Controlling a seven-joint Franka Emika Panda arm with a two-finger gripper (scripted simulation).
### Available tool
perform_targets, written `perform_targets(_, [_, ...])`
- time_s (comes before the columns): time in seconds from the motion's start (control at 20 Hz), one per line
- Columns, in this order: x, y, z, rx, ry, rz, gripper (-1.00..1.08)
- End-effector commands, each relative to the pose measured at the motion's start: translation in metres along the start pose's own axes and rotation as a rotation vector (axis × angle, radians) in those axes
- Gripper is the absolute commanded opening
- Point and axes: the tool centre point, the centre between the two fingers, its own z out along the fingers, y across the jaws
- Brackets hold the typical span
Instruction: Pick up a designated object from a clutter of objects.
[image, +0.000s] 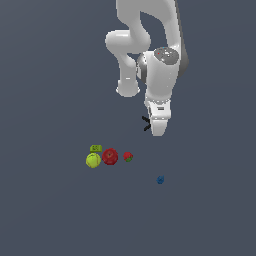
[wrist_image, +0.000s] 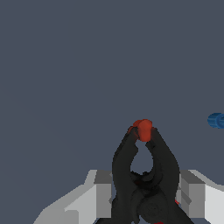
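The designated object, a small black clamp (wrist_image: 142, 175) with a red-orange tip (wrist_image: 143, 130), sits between my gripper's (wrist_image: 146, 199) grey fingers (wrist_image: 101, 192), which are shut on it. In the exterior view only the clamp's black forked handles (image: 146, 123) show, sticking out to the exterior view's left of the white gripper (image: 158, 131). The rest of the clutter lies lower in that view: a yellow-green ball (image: 93, 160), a red apple (image: 110, 156), a small red-green fruit (image: 128, 157), a green block (image: 96, 148) and a blue lump (image: 160, 179).
The blue lump (wrist_image: 216, 120) also shows at the edge of the wrist view, apart from the clamp. The white arm (image: 150, 45) rises behind the gripper. The floor (image: 50, 210) is plain dark grey.
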Motion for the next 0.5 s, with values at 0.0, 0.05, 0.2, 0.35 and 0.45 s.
perform_targets(0.0, [0.0,0.009,-0.022,0.0,0.001,-0.001,-1.0])
perform_targets(0.05, [0.0,0.012,-0.031,0.0,0.001,-0.001,-1.0])
perform_targets(0.2, [0.0,0.024,-0.058,0.0,0.002,-0.001,-1.0])
perform_targets(0.35, [-0.001,0.035,-0.085,0.0,0.001,-0.001,-1.0])
perform_targets(0.45, [-0.002,0.044,-0.103,0.0,0.001,0.0,-1.0])
